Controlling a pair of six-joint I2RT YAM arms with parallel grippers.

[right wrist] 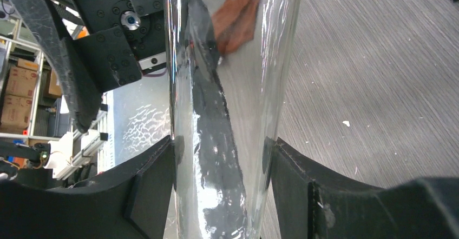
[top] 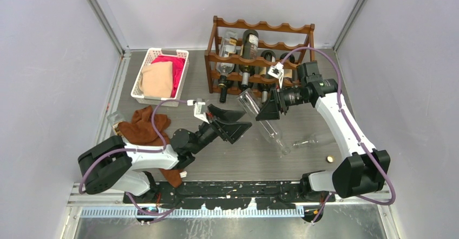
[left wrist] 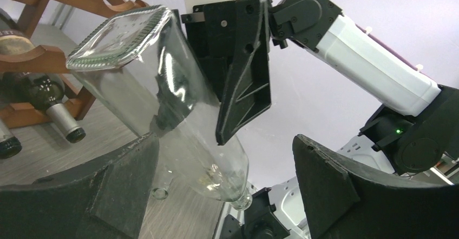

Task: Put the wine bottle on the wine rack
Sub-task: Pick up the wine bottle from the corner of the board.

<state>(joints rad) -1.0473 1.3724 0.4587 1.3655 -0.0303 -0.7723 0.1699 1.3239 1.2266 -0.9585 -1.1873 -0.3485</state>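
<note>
A clear glass wine bottle (top: 273, 132) hangs tilted in front of the wine rack (top: 263, 27), base up towards the rack and neck down near the table. My right gripper (top: 269, 109) is shut on its body; in the right wrist view the gripper (right wrist: 222, 185) has both pads pressed on the glass (right wrist: 227, 87). My left gripper (top: 238, 123) is open just left of the bottle and touches nothing. In the left wrist view the bottle (left wrist: 162, 87) slants between its spread fingers (left wrist: 113, 196). The dark reddish-brown rack holds several bottles.
A white basket (top: 142, 71) with pink and tan cloths stands left of the rack. A brown cloth (top: 143, 128) lies by the left arm. Another clear bottle (top: 316, 140) lies on the table by the right arm, with a small cap (top: 328, 158) near it.
</note>
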